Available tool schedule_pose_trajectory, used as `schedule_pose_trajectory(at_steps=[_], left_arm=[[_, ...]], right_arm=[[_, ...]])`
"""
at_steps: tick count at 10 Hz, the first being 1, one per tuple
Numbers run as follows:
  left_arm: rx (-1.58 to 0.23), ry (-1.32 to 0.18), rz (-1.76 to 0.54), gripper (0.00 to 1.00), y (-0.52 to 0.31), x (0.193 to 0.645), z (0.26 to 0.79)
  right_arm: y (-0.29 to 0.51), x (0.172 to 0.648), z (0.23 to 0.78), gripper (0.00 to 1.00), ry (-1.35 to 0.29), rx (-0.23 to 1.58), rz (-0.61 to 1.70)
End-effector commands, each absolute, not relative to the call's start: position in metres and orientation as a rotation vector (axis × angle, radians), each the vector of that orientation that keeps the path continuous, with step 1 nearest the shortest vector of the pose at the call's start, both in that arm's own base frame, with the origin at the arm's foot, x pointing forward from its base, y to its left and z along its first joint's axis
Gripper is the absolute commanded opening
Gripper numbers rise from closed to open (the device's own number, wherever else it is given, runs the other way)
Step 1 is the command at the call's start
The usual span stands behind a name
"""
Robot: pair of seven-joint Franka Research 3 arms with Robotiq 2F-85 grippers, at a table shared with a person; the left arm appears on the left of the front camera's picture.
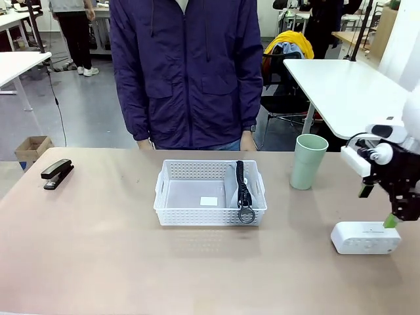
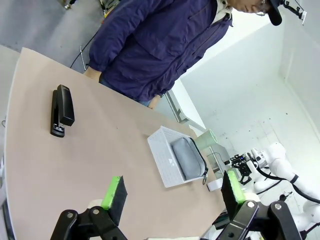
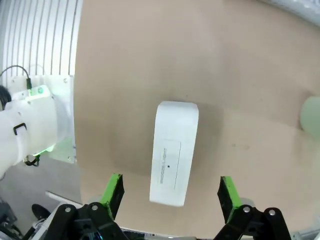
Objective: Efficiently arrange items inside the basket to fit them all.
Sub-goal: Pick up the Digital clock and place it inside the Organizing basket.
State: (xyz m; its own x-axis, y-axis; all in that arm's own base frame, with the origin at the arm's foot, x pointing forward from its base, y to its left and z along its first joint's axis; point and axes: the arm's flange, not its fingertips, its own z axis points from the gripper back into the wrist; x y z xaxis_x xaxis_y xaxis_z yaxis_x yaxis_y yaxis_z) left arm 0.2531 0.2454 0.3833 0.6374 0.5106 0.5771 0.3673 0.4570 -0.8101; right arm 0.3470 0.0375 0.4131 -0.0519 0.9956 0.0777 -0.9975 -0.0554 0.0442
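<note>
basket [image 1: 197, 214]: one pouch [image 2: 186, 158] inside; one box [image 1: 364, 237], cup [image 1: 308, 161], stapler [image 1: 57, 173] outside; left fingers [image 2: 113, 192], right fingers [image 3: 113, 191] spread, empty.

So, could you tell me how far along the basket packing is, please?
Done: the grey pouch lies in the basket, strap over the front wall. In hand: the right claw hangs open over the white box, not yet gripping. To go: box, stapler and cup, all on the table. The left claw is open and empty.
</note>
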Motion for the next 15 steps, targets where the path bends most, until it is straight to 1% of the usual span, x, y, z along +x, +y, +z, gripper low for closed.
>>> schedule_pose_trajectory(at_steps=[1, 3, 4, 6, 11, 15], left_arm=[[-1.143, -0.960, 0.091, 1.00, 0.245, 0.253, 0.385], [-1.143, -0.960, 0.091, 1.00, 0.245, 0.253, 0.385], [-1.143, -0.960, 0.091, 1.00, 0.245, 0.253, 0.385], [-1.143, -0.960, 0.091, 1.00, 0.245, 0.253, 0.385], [-1.143, -0.960, 0.091, 1.00, 0.245, 0.253, 0.385], [-1.143, -0.960, 0.091, 1.00, 0.245, 0.253, 0.385]], right_arm=[[0.032, 0.295, 0.347, 1.00, 0.015, 0.125, 1.642], [0.038, 0.288, 0.333, 1.00, 0.082, 0.149, 1.653], [0.043, 0.286, 0.326, 1.00, 0.078, 0.183, 1.678], [0.047, 0.285, 0.309, 1.00, 0.135, 0.209, 1.682], [0.049, 0.290, 0.284, 1.00, 0.149, 0.211, 1.646], [0.039, 0.291, 0.282, 1.00, 0.154, 0.189, 1.606]])
